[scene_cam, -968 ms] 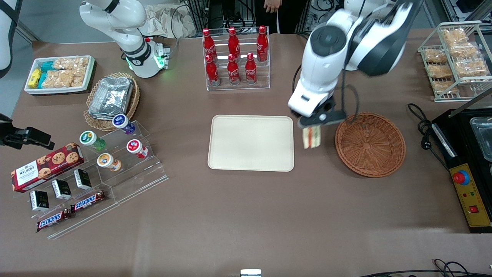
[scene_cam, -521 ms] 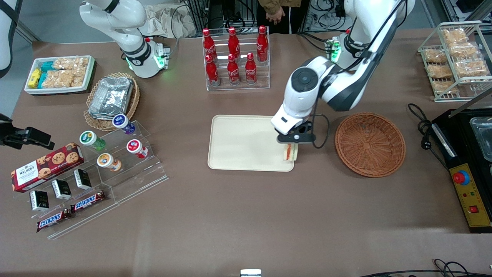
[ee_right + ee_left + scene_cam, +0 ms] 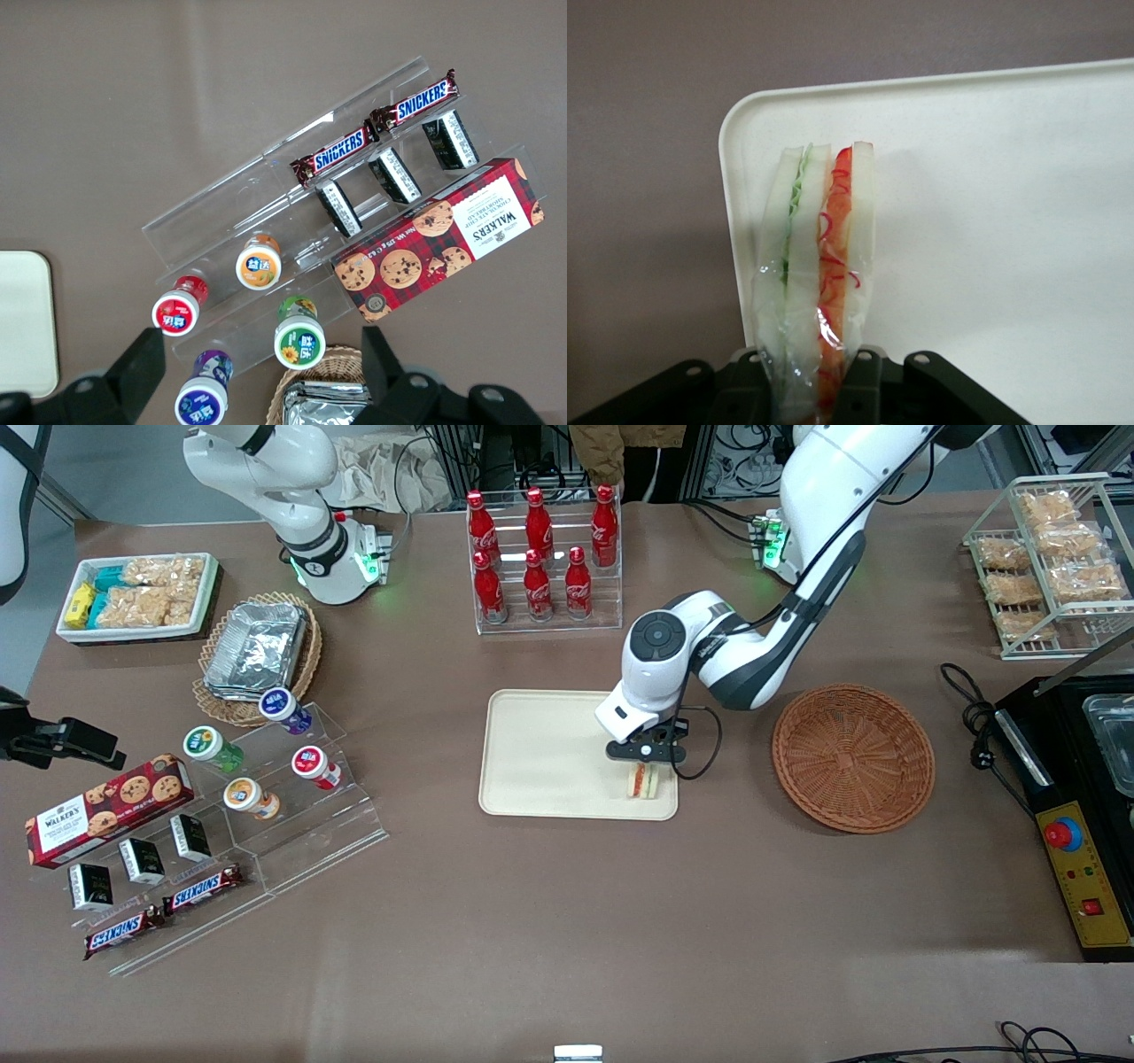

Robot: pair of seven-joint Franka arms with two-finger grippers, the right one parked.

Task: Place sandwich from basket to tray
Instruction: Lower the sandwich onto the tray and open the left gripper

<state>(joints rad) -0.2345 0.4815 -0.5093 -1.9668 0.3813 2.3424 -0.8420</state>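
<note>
- Sandwich (image 3: 643, 780) hangs from the gripper (image 3: 645, 763), pinched at one end between the pressed-in fingers (image 3: 859, 376), its clear wrap bunched at the grip; it points straight away from the fingers toward the tray floor.
- Long axis: the wedge stands on end, bread slices upright, with the green layer and the orange-red layer running down its length as the wrist view shows.
- Place over the tray (image 3: 540, 753): the sandwich sits above the tray's corner nearest the front camera and nearest the basket (image 3: 853, 757), close to the rim on both sides. The wrist view shows the rounded corner just beside the green-side slice, so there is little margin there.
- Contact: from these views I cannot tell whether the lower end touches the tray or hangs just above it.
- Coming move, as I judge it: a short drop, then opening the fingers. The tall wedge will likely tip onto a flat face; if it tips toward the rim it could lean on or over it.
- Change since earlier: a second ago the sandwich hung over bare table between tray and basket; half a second ago it was at the tray's edge. Now it is inside the rim and the arm has come lower. The basket stays empty, well apart.
</note>
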